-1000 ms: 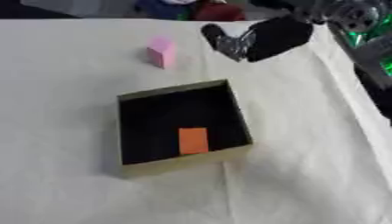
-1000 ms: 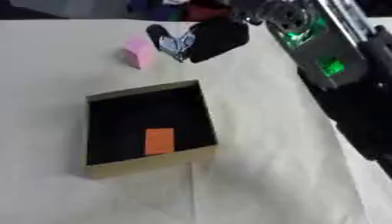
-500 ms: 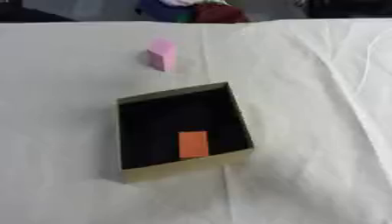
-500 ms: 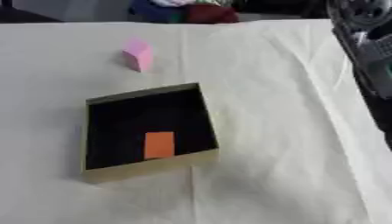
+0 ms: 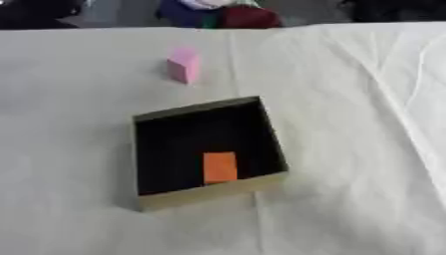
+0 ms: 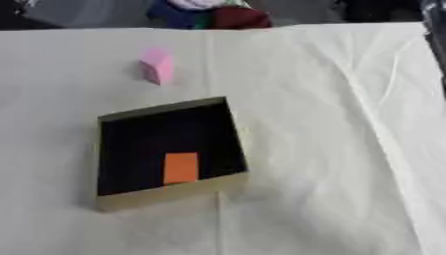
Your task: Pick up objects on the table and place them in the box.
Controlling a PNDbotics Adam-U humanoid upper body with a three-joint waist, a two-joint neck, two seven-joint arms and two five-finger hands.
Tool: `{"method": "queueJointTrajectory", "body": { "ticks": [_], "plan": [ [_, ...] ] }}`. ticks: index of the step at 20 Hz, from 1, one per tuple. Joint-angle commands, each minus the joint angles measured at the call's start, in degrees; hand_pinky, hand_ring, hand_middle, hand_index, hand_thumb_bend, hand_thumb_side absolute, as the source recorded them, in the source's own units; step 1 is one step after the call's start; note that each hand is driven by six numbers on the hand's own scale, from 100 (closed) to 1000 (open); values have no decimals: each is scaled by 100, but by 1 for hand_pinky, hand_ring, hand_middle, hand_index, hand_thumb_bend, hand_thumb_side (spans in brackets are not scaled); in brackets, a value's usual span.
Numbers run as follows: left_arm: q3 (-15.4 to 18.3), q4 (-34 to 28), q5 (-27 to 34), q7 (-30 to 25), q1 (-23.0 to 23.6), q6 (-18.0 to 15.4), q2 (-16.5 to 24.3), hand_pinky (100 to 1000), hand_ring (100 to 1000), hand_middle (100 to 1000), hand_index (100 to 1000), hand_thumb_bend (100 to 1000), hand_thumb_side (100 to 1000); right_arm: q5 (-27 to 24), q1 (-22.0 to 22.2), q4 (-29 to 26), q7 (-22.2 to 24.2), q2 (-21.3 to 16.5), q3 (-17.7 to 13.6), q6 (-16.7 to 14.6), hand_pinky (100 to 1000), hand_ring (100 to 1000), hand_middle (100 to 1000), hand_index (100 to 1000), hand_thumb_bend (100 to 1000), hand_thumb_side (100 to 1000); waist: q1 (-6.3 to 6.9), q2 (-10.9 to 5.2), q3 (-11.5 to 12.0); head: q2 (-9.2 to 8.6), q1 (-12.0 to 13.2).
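An orange block (image 5: pixel 219 167) lies inside the box (image 5: pixel 202 194) on the tabletop (image 5: pixel 348 99); a pink block (image 5: pixel 184 65) stands beyond the box. Neither robot hand shows, so their state cannot be told.

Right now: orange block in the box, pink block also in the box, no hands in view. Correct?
Not quite. The pink block stands on the table, beyond the box, as the left eye view shows. The orange block is in the box, and no hands show.
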Motion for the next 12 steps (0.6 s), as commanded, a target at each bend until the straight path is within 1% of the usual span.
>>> {"method": "queueJointTrajectory", "body": {
  "ticks": [1, 4, 5, 6, 7, 8, 9, 10, 11, 12],
  "plan": [
    [-299, 343, -253, -257, -333, 44, -51, 645, 739, 778, 910, 100, 805, -96, -56, -129, -122, -114, -144, 50, 888, 782, 681, 795, 100, 888, 16, -94, -23, -92, 62],
    [-484, 795, -531, -535, -580, -49, -216, 650, 756, 783, 924, 100, 788, -130, -43, -149, -187, -109, -178, 82, 889, 780, 680, 795, 100, 891, 12, -69, -68, -101, 83],
    [-500, 929, -613, -618, -639, -114, -261, 653, 762, 785, 929, 139, 783, -138, -41, -149, -196, -108, -181, 90, 889, 779, 679, 795, 100, 895, 13, -61, -80, -101, 103],
    [-512, 1073, -701, -706, -697, -194, -313, 653, 763, 786, 931, 158, 784, -145, -40, -147, -200, -105, -182, 98, 889, 779, 679, 795, 100, 896, 15, -53, -93, -104, 130],
    [-514, 1223, -794, -798, -757, -282, -368, 656, 770, 793, 940, 255, 779, -152, -39, -145, -204, -100, -184, 104, 890, 777, 677, 795, 100, 897, 17, -42, -106, -109, 155],
    [-509, 1374, -887, -891, -820, -373, -423, 656, 771, 794, 941, 264, 780, -161, -39, -144, -209, -93, -187, 110, 890, 777, 677, 795, 100, 897, 19, -34, -117, -114, 176],
    [-486, 1526, -980, -985, -882, -465, -480, 657, 773, 798, 946, 306, 774, -168, -38, -143, -211, -86, -188, 115, 890, 775, 676, 795, 100, 900, 21, -27, -129, -121, 197],
    [-456, 1673, -1071, -1075, -943, -556, -540, 658, 774, 798, 946, 308, 771, -174, -38, -142, -210, -80, -187, 118, 890, 775, 676, 795, 100, 900, 22, -20, -142, -129, 217],
    [-428, 1804, -1158, -1163, -996, -642, -591, 661, 781, 803, 953, 342, 756, -178, -36, -142, -208, -74, -186, 120, 890, 774, 675, 795, 100, 901, 25, -14, -156, -141, 237],
    [-407, 1920, -1251, -1255, -1042, -723, -636, 662, 782, 805, 955, 346, 750, -180, -34, -141, -210, -68, -189, 124, 890, 774, 675, 795, 100, 900, 29, -7, -170, -156, 253]
  ]
}}
